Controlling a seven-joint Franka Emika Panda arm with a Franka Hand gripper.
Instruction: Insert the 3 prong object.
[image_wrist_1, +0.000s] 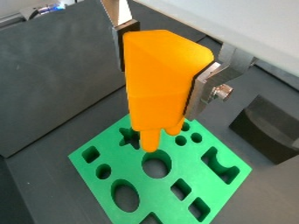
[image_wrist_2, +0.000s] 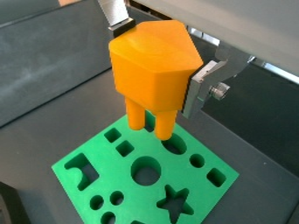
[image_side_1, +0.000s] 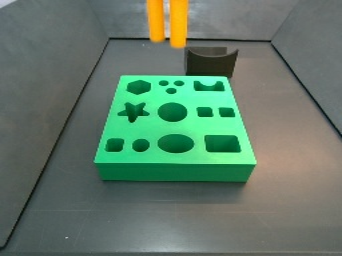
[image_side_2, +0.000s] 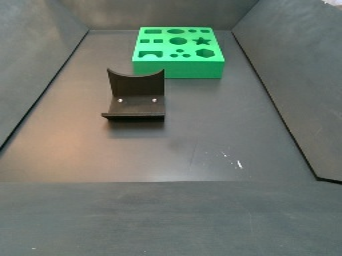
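Note:
My gripper (image_wrist_1: 162, 74) is shut on the 3 prong object (image_wrist_1: 158, 83), an orange blocky piece with round prongs pointing down. Silver fingers (image_wrist_1: 205, 87) clamp its two sides; this shows in both wrist views (image_wrist_2: 160, 61). The prongs (image_wrist_2: 149, 121) hang above the green block (image_wrist_2: 111, 171) near its row of small round holes, clear of the surface. In a side view only the orange prongs (image_side_1: 166, 18) show, high above the far edge of the green block (image_side_1: 174, 170). The other side view shows the green block (image_side_2: 181, 68) but neither the gripper nor the piece.
The dark curved fixture (image_side_1: 211, 60) stands just behind the green block, and shows apart from it on the dark floor (image_side_2: 134, 95). It also shows in a wrist view (image_wrist_1: 271, 127). Grey walls enclose the floor.

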